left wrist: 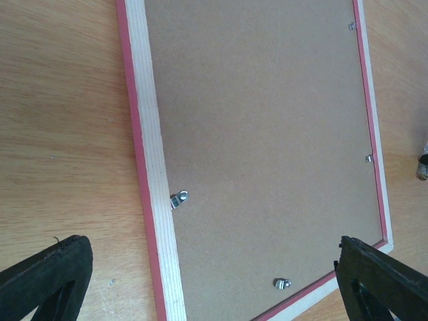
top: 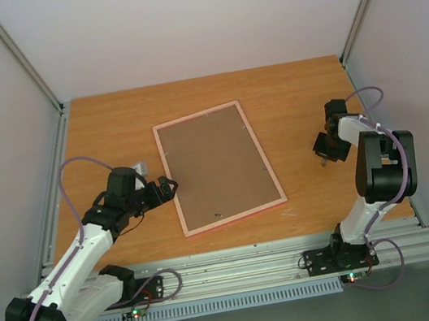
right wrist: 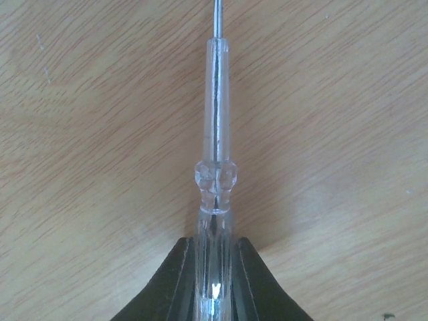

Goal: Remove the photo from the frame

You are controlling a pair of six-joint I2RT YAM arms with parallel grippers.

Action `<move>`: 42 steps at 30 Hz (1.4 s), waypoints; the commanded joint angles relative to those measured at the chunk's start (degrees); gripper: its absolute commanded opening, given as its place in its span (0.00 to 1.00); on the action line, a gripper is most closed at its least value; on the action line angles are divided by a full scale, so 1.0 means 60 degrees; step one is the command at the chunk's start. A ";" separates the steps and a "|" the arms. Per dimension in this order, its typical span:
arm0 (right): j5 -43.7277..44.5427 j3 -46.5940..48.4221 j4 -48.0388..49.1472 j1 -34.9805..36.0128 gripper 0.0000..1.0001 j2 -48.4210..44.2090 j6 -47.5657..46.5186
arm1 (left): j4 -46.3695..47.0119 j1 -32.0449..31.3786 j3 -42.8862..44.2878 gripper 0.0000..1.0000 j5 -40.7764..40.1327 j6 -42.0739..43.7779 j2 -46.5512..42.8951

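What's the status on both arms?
Left gripper open, beside frame. Right gripper shut on screwdriver, away from frame. Frame face down, backing board in; photo unseen.

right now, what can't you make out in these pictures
- The photo: hidden in every view; the frame lies face down, brown backing board up.
- Screwdriver tip: cut off by the right wrist view's top edge, too small from above.
- Far-edge clips: out of the left wrist view.

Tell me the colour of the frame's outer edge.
Bright pink along the frame; the left wrist view shows it best.
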 commanded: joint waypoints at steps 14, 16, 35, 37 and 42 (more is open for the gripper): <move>-0.0861 0.0051 -0.1085 0.2748 0.01 -0.2411 -0.0845 | -0.0130 0.0042 0.0629 0.99 0.1485 -0.0037 -0.0258; -0.0969 0.0052 -0.1039 0.3354 0.01 -0.2630 -0.0973 | -0.0091 0.0042 0.0670 0.99 0.1670 -0.0103 -0.0269; -0.2905 -0.0229 0.1245 0.8071 0.01 -0.3573 -0.1595 | 0.3580 -0.1009 0.0490 0.96 0.2767 -0.2166 0.1165; -0.3074 -0.0236 0.1537 0.8363 0.01 -0.3506 -0.1600 | 0.4149 -0.1131 0.0405 0.93 0.2744 -0.2399 0.1350; -0.3566 -0.0210 0.2244 0.8990 0.01 -0.3207 -0.1629 | 0.5085 -0.1355 0.0150 0.89 0.2423 -0.2894 0.1451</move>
